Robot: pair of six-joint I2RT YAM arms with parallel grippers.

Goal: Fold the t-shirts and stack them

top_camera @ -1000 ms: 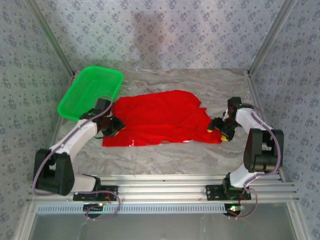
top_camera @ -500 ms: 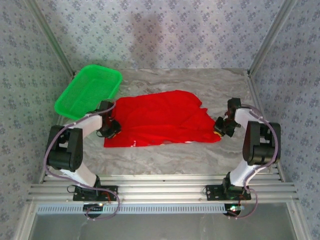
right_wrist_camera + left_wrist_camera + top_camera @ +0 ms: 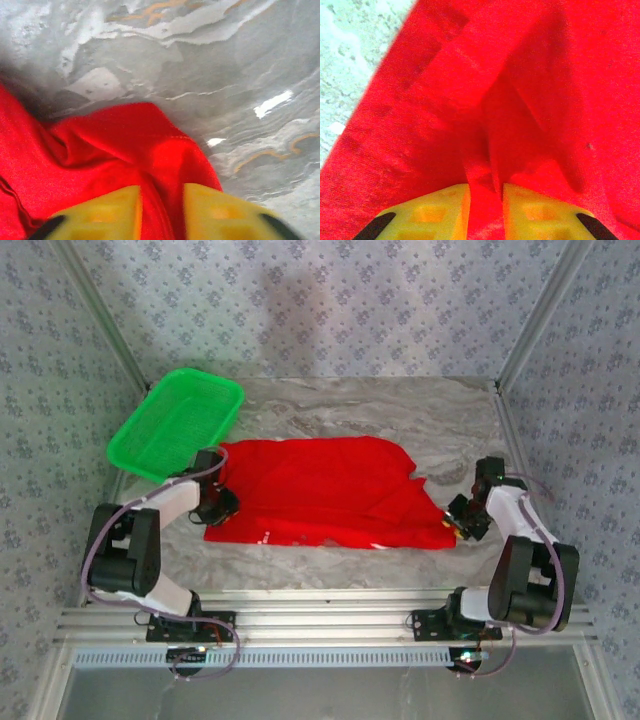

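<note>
Top view: one red shirt (image 3: 320,495) spread flat, middle of table (image 3: 400,410). One green basket (image 3: 178,425) far left. Two grippers: left gripper (image 3: 222,506) at shirt's left edge, right gripper (image 3: 458,524) at its near right corner.
Left wrist: yellow fingers (image 3: 437,212) slightly apart at shirt fold.
Right wrist: yellow fingers (image 3: 210,212) apart at shirt corner.

Matt red cloth t-shirt (image 3: 320,490), glossy marble-look table (image 3: 440,420), green plastic mesh basket (image 3: 178,425), ribbed metal rail (image 3: 330,615)

Nothing legible: white specks (image 3: 268,536) on the red t-shirt (image 3: 320,485) are too small.
</note>
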